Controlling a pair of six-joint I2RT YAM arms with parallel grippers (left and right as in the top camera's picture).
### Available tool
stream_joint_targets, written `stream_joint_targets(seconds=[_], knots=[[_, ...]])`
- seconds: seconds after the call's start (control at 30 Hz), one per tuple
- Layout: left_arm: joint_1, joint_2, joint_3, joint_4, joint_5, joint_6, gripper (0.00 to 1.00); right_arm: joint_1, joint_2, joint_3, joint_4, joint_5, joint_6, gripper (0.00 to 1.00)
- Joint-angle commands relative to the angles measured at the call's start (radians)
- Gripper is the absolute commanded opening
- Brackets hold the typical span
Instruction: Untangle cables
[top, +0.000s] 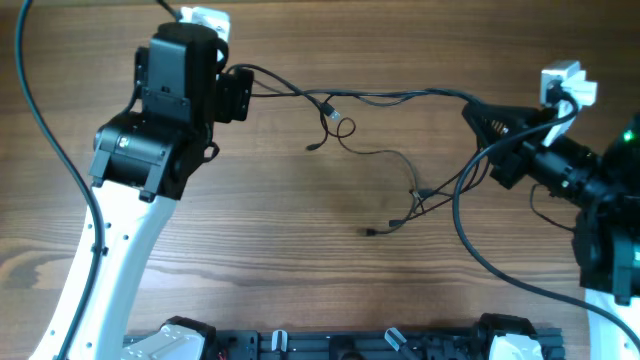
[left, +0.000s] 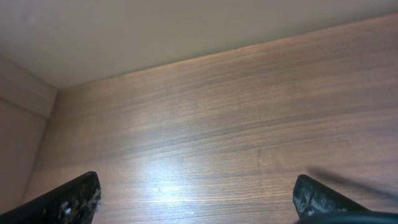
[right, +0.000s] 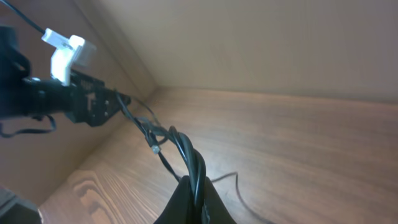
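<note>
the thin black cables (top: 385, 98), fine wires with small connector plugs at their ends, lie across the upper middle of the brown wood-grain worktop (top: 250, 230), strung between the two arms. the right pincer (top: 472, 114) is together and clamped on the thin black cables; in the right wrist view the wires rise out of the right pincer (right: 193, 194) as a doubled bundle (right: 186, 152), and one strand runs on, lifted off the wood, to the front of the left pincer (right: 102, 106). the left pincer (top: 247, 92) stands at the upper left with its jaws wide apart: the left wrist view shows its two dark fingertips (left: 74, 200) at the bottom corners, with only bare wood between them. a blurred dark streak (left: 354, 180) lies just beside the right-hand tip, and it cannot be told whether this is a wire. from overhead the strand reaches the left pincer's front, but whether it rests on a finger or merely passes beside it cannot be told. below the taut span, loose strands sag onto the wood, crossing one another near the middle right (top: 420, 195); one plug (top: 335, 115) hangs in a small loop just under the span, another end (top: 312, 147) lies a little lower to the left, and a third (top: 370, 232) sits lowest, well apart from both pincers.
</note>
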Motion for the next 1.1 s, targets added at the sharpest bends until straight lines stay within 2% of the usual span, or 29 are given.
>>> stream_joint_targets(seconds=[0.0, 0.17, 0.23, 0.3, 0.43, 0.6, 0.7, 0.9, 1.07], knots=[[0.035, 0.005, 0.012, -0.003, -0.040, -0.070, 1.00, -0.008, 0.018, 0.088, -0.033, 0.025, -0.020, 0.04], [0.035, 0.005, 0.012, -0.006, -0.036, -0.005, 1.00, -0.008, 0.076, 0.151, -0.092, 0.032, -0.040, 0.04], [0.034, 0.005, 0.012, -0.007, 0.005, 0.072, 1.00, -0.008, 0.101, 0.159, -0.098, 0.032, -0.041, 0.04], [0.035, 0.005, 0.012, -0.045, 0.322, 0.309, 1.00, -0.008, 0.125, 0.159, -0.112, 0.032, -0.062, 0.04], [0.035, 0.005, 0.012, -0.059, 0.629, 0.435, 1.00, -0.008, 0.143, 0.160, -0.128, 0.037, -0.071, 0.04], [0.034, 0.005, 0.012, -0.115, 0.839, 0.607, 1.00, -0.010, 0.161, 0.160, -0.143, 0.083, -0.084, 0.04], [0.034, 0.005, 0.012, -0.179, 0.892, 0.689, 1.00, -0.010, 0.170, 0.161, -0.151, 0.093, -0.088, 0.04], [0.034, 0.005, 0.012, -0.202, 0.900, 0.694, 1.00, -0.010, 0.172, 0.179, -0.151, 0.073, -0.086, 0.04], [0.034, 0.005, 0.012, -0.115, 1.027, 0.513, 1.00, -0.010, 0.172, 0.237, -0.154, -0.024, -0.087, 0.04]])
